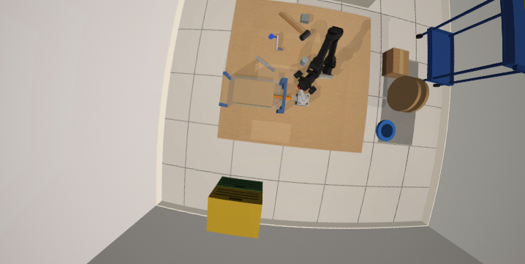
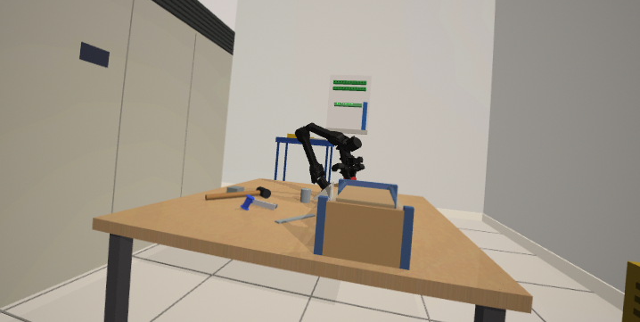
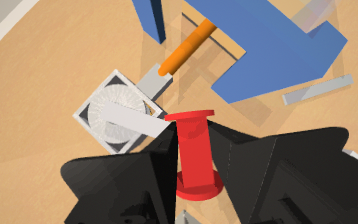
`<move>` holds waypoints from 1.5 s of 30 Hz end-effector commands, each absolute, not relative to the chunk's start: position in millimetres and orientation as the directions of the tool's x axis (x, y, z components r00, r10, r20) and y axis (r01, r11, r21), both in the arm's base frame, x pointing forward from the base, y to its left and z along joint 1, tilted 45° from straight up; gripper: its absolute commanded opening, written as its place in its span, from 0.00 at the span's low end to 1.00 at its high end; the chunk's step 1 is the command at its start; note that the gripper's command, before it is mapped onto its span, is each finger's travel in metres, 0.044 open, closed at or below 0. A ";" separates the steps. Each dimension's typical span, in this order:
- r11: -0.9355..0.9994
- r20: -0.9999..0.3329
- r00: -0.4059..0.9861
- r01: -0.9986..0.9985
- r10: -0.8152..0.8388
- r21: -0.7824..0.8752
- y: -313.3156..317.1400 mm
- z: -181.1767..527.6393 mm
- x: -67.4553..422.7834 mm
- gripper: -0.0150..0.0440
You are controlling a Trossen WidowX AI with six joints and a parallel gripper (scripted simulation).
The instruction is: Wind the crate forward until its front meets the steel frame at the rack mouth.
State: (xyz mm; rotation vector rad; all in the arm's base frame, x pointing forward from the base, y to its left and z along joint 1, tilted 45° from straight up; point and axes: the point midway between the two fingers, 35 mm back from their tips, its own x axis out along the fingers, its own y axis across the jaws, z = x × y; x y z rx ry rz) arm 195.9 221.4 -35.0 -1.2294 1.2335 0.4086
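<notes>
My gripper (image 3: 188, 124) (image 1: 301, 86) (image 2: 352, 175) is shut on the red knob (image 3: 195, 155) of the winch handle. The handle's pale arm (image 3: 130, 120) reaches from the knob across the top of the grey square winch (image 3: 91, 120) (image 1: 303, 101). An orange strap (image 3: 187, 45) (image 1: 282, 97) runs from the winch through the blue frame (image 3: 275, 45) (image 1: 286, 83) (image 2: 366, 183) to the brown crate (image 1: 251, 91) (image 2: 362, 233) in the clear-panelled cubby. The crate sits flat, its front close behind the frame; I cannot tell whether they touch.
On the bench lie a second small crank with a blue knob (image 1: 276, 42) (image 2: 257, 203), a hammer (image 1: 293, 25) (image 2: 237, 194), a grey block (image 1: 305, 17), a grey cylinder (image 1: 303, 61) (image 2: 305, 194) and a flat grey bar (image 1: 265, 63) (image 2: 294, 218) (image 3: 317, 89).
</notes>
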 end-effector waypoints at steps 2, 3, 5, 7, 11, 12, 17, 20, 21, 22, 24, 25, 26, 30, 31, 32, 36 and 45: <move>0.370 -0.862 0.366 -0.791 -0.352 -0.487 224.9 -38.5 205.3 0.25; 0.370 -0.862 0.366 -0.791 -0.352 -0.487 225.4 -38.8 205.9 0.25; 0.370 -0.862 0.366 -0.791 -0.351 -0.487 226.5 -39.5 207.6 0.25; 0.370 -0.862 0.366 -0.791 -0.351 -0.487 227.6 -40.3 209.2 0.25; 0.370 -0.862 0.366 -0.791 -0.351 -0.487 229.9 -41.8 212.3 0.25; 0.370 -0.862 0.367 -0.791 -0.351 -0.487 230.6 -42.3 213.2 0.25; 0.370 -0.862 0.367 -0.791 -0.351 -0.487 233.5 -44.4 216.8 0.25; 0.370 -0.862 0.367 -0.791 -0.351 -0.488 235.5 -45.9 219.1 0.25; 0.370 -0.862 0.367 -0.791 -0.351 -0.488 236.0 -46.2 219.6 0.25; 0.370 -0.862 0.367 -0.791 -0.351 -0.488 236.8 -46.8 220.4 0.25; 0.370 -0.862 0.367 -0.791 -0.351 -0.488 238.1 -47.8 221.8 0.25; 0.370 -0.862 0.367 -0.791 -0.351 -0.488 238.6 -48.2 222.3 0.25; 0.370 -0.862 0.367 -0.791 -0.351 -0.488 239.4 -48.8 223.1 0.25; 0.370 -0.862 0.367 -0.791 -0.351 -0.488 242.1 -50.8 225.6 0.25; 0.370 -0.862 0.367 -0.791 -0.351 -0.488 242.6 -51.2 226.1 0.25; 0.370 -0.862 0.367 -0.790 -0.350 -0.488 243.4 -51.8 226.8 0.25; 0.371 -0.862 0.367 -0.790 -0.350 -0.488 246.2 -54.0 229.1 0.25; 0.371 -0.862 0.368 -0.790 -0.350 -0.488 252.4 -59.0 233.6 0.25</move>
